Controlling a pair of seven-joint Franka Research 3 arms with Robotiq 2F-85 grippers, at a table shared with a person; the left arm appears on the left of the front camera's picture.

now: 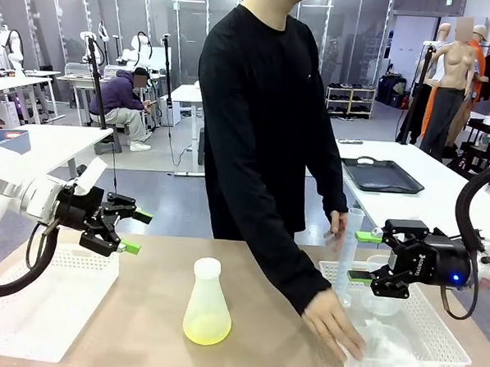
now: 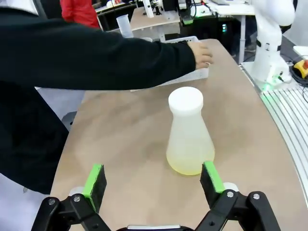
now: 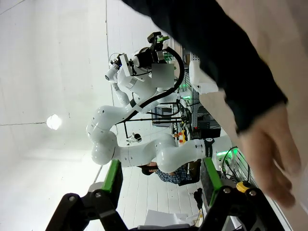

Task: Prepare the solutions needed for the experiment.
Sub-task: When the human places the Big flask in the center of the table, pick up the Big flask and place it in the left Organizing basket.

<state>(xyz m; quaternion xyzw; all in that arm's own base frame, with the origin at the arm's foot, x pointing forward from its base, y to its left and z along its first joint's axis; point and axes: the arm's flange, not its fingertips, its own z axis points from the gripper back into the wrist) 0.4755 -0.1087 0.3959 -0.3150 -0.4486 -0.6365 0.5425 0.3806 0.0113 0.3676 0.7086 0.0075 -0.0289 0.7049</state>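
Tan tabletop (image 1: 140,301) carries the solutions (image 1: 205,331) in a flask (image 1: 206,292), just ahead of the spread left gripper (image 1: 135,232). Right gripper (image 1: 362,256) gapes too, holding nothing.

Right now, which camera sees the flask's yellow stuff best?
Left wrist view: the flask stands close, yellow liquid plain at its bottom. Front view shows it smaller. Right wrist view: the person's arm crosses in front.

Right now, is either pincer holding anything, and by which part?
Nothing is held. The left pincer stands open, short of the translucent conical plastic flask with yellow-green liquid; the right pincer stands open too, empty.
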